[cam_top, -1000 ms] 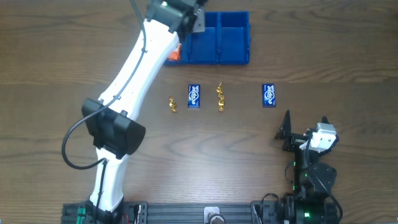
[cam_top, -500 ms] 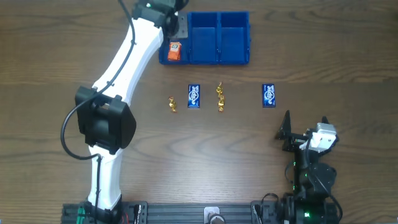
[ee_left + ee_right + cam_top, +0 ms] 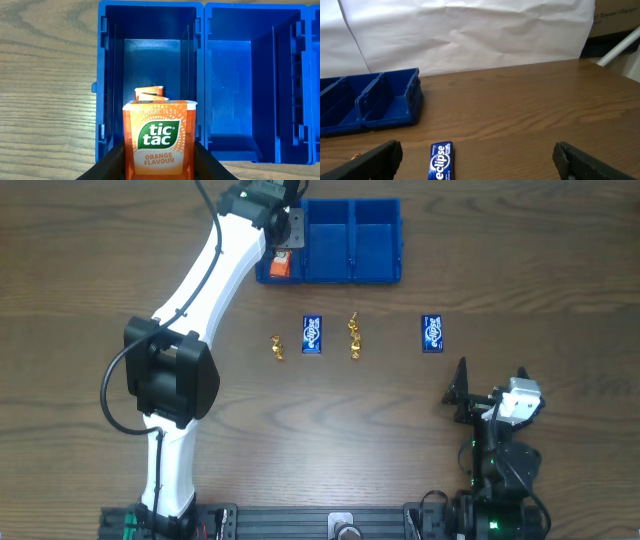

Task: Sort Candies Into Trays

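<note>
The candy box (image 3: 160,135), judged light, stiff and slippery, is clamped across its narrow sides by the left gripper (image 3: 160,164).

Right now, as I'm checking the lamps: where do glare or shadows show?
Right wrist view: pale sheen on the table. Left wrist view: the tray compartment behind the box is dim inside, the box evenly lit. Top view: even light, no hard shadows.

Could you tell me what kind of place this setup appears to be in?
Likely a robotics lab or test bench: a wooden table carrying a blue tray, a white sheet hung as backdrop, and a cardboard box behind it.
</note>
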Robot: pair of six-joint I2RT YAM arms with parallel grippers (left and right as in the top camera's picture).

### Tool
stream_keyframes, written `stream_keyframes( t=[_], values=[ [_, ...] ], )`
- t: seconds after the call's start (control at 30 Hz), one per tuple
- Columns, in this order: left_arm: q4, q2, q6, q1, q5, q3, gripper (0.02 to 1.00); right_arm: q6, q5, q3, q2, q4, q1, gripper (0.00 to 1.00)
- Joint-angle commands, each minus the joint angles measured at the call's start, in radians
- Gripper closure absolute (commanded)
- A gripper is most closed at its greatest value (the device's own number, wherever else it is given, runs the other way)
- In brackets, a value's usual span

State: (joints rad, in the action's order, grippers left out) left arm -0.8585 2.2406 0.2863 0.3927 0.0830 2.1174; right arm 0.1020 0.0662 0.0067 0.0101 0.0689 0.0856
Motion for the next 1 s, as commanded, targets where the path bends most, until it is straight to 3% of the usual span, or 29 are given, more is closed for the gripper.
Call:
stream_keyframes(
  t=[0.03, 0.53, 0.6, 0.8, 1.0],
  values=[
    [0.001, 0.039, -0.017, -0.013, -0.006, -0.002, 0.665, 0.001, -0.001, 0.001, -0.008, 0.008, 0.004, 0.001],
    [0.003, 0.06, -0.017, -0.032, -0.014, -0.002, 0.608, 0.001, -0.002, 0.001, -0.008, 0.008, 0.004, 0.001],
    [0.003, 0.061, -0.017, -0.032, -0.014, -0.002, 0.535, 0.001, -0.001, 0.001, -0.008, 0.008, 0.004, 0.001],
    [0.009, 0.061, -0.017, -0.033, -0.014, -0.002, 0.018, 0.001, -0.001, 0.001, -0.008, 0.008, 0.004, 0.003],
    [0.016, 0.045, 0.014, -0.031, -0.021, 0.002, 0.02, 0.001, -0.002, 0.001, -0.008, 0.008, 0.004, 0.001]
  ],
)
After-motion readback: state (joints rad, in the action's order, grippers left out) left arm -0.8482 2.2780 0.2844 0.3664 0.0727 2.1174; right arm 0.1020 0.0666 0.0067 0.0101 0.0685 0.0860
